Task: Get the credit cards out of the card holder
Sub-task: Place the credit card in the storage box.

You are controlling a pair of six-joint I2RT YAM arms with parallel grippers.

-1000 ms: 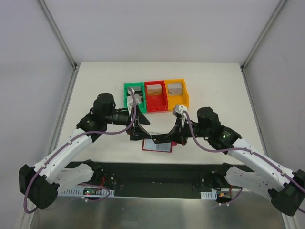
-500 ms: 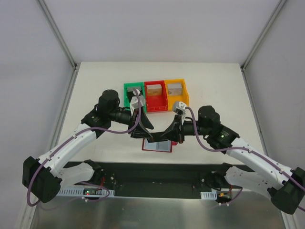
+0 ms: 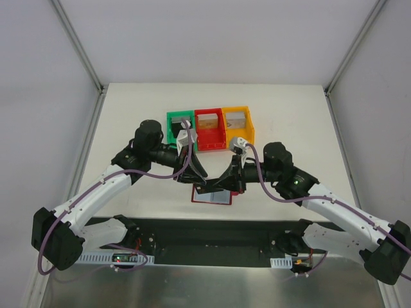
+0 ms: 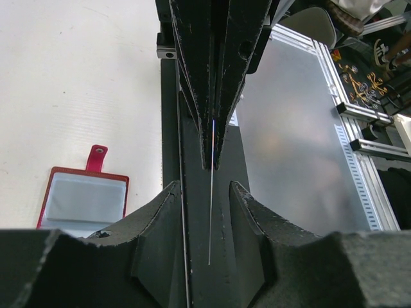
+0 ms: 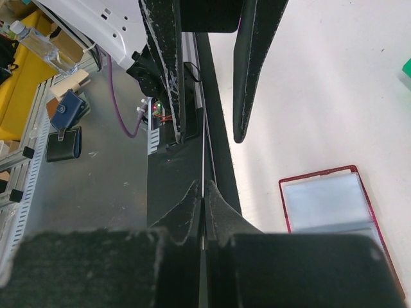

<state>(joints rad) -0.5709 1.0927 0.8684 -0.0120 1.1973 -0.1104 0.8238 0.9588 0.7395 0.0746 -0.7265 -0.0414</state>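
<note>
From above we see only that the left gripper [image 3: 194,176] and the right gripper [image 3: 225,181] meet tip to tip over the card holder [image 3: 212,196]. It lies open on the table [image 3: 128,115], near the front edge. How the jaws stand is not readable there.

The wrist views tell it. The right gripper is closed on a credit card [image 5: 203,154], seen edge-on as a thin line. The left gripper is spread, with its fingers [image 5: 257,64] one on each side of the card; we cannot say if they touch it.

We count two grippers, one card in the air, one holder and three bins [image 3: 210,128]: green, red, yellow.

The holder's pocket shows a pale grey face; whether this is another card, we cannot tell. In both wrist views part of the holder is hidden or cut off.
</note>
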